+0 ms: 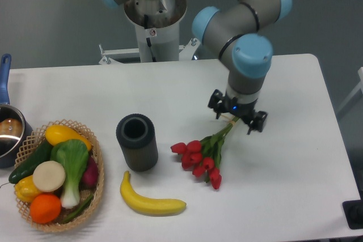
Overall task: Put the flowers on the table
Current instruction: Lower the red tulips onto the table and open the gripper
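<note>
The black two-finger hand (236,118) is open around the thin green stem ends and the bunch of red tulip flowers (199,159) lies on the smooth white worktop (295,157), already released.

A plain grey-blue wall (51,21) stands behind, evenly lit, with grey floor (346,43) at right.

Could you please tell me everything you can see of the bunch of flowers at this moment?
The flowers are a small bunch of red tulip buds on thin green stems with a few green leaves; whether real or artificial cannot be told. The bunch lies slanted, buds pointing lower left, stems running up right into the gripper, which sits over the stem ends. The buds appear to rest on the white table, just right of the dark cylinder and above the banana, touching neither.
</note>
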